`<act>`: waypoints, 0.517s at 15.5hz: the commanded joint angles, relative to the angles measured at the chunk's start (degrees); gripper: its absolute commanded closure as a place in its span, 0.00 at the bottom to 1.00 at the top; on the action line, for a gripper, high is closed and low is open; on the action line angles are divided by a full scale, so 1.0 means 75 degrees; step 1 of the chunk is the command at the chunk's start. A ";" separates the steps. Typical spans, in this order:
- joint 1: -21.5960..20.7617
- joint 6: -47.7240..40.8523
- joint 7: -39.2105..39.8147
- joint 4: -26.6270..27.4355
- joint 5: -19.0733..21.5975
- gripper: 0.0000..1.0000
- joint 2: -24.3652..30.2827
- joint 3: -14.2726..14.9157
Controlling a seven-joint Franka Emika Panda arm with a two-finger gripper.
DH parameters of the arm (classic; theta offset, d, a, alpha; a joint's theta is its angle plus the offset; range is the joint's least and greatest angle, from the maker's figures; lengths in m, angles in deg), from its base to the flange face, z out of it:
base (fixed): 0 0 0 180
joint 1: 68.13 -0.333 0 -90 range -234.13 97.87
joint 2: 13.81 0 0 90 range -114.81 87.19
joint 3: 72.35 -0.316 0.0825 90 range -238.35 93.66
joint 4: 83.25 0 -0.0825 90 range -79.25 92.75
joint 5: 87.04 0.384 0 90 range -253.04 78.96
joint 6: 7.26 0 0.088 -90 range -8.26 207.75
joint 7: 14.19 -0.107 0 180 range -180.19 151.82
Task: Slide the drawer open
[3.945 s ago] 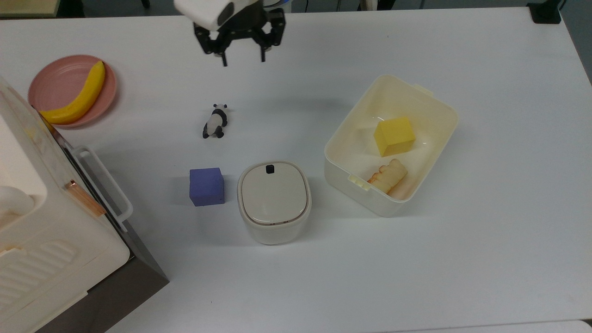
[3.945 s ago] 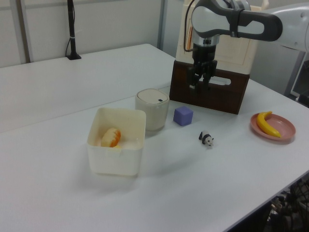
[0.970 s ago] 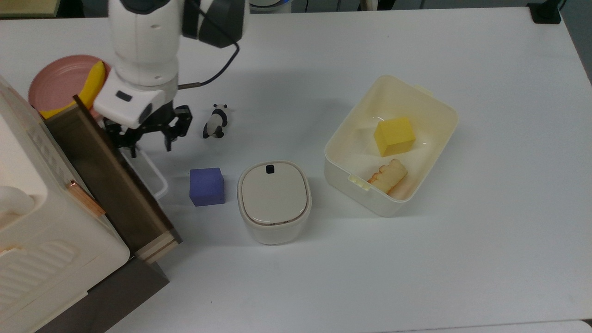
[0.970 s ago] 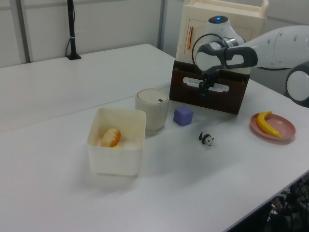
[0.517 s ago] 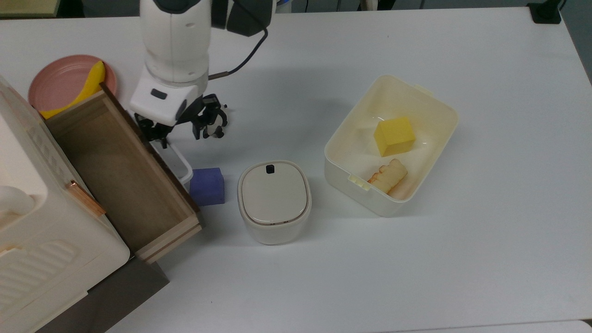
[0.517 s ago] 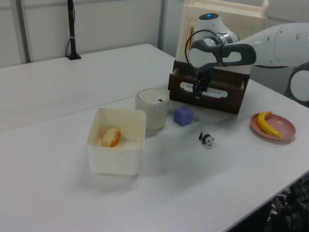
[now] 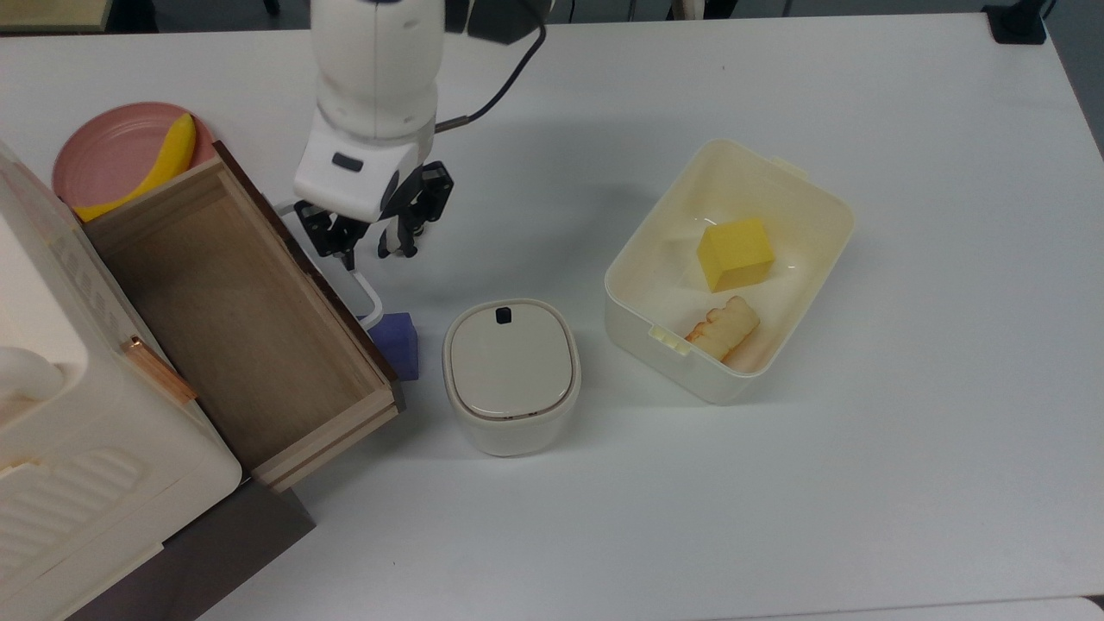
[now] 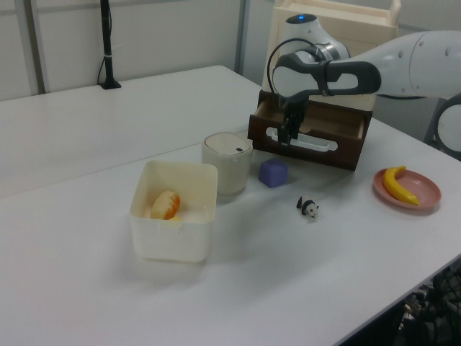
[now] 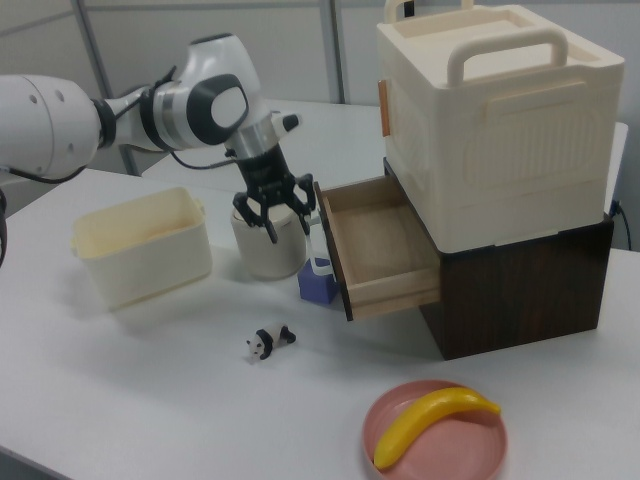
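We are seeing the drawer (image 7: 233,319) standing pulled out of the dark brown cabinet (image 9: 520,290) at the top view's left, its light plywood inside bare and its dark front panel carrying a white loop handle (image 7: 354,289). The drawer's long axis is running along that front panel, and the open box is projecting toward the table's (image 7: 776,483) middle. The gripper (image 7: 366,250) is hanging at the handle with its fingers spread; we cannot tell whether they are touching the bar. The front panel is hiding part of the purple cube (image 7: 398,343), and the arm is covering the panda figure (image 9: 268,342) in the top view. The lidded cream container (image 7: 511,375) is standing just beside the cube.
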 commanded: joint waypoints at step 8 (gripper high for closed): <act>-0.0061 -0.1788 -0.2178 -0.0187 0.1096 0.22 0.1358 -0.0288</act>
